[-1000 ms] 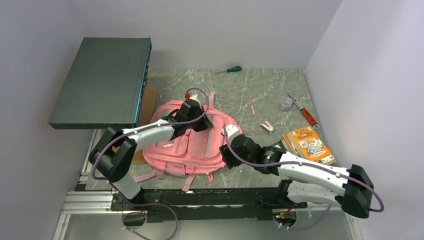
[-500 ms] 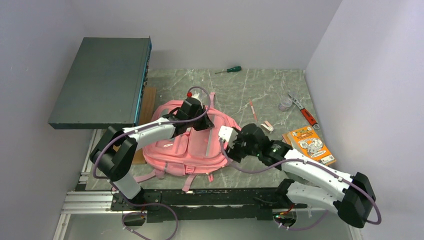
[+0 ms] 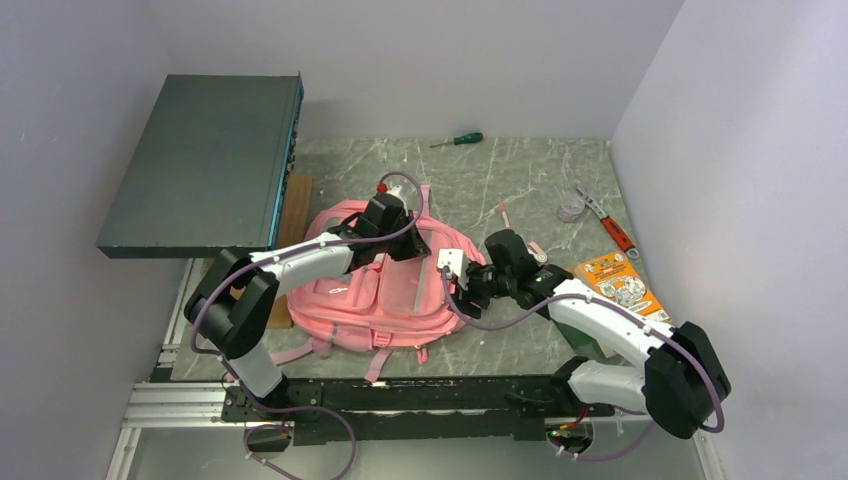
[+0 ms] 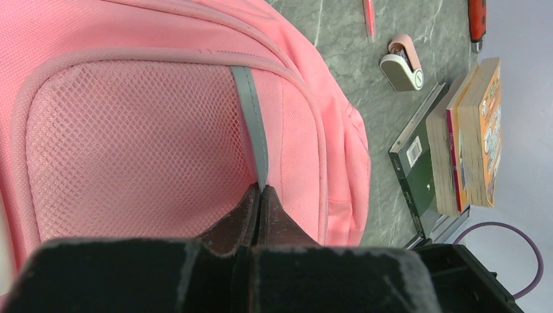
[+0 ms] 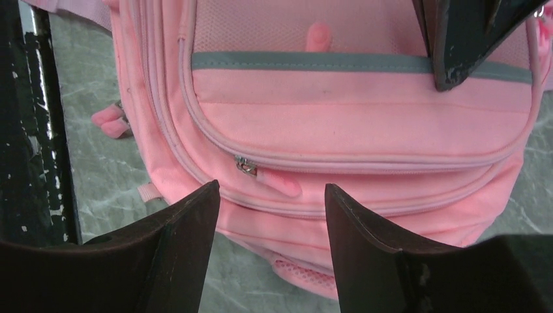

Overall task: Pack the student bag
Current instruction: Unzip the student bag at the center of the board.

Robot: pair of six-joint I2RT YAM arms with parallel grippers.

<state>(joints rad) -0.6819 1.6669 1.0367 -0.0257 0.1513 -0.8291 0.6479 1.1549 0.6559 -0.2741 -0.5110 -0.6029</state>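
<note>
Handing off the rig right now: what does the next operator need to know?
Left gripper: shut, tips on the grey trim of the student bag's mesh pocket.
Right gripper: open, empty, jaws facing the front pocket's zipper pull.
The bag lies flat on the table with the front pocket zipped. Books and pen lie to its right.
Done: nothing visibly packed.
Left: open the bag, load the items.

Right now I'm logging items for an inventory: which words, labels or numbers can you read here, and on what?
None is legible.
Orange book: cover print too small.
Green book: barcode sticker, digits blurred.
Student bag: white patch, too small to read.
</note>
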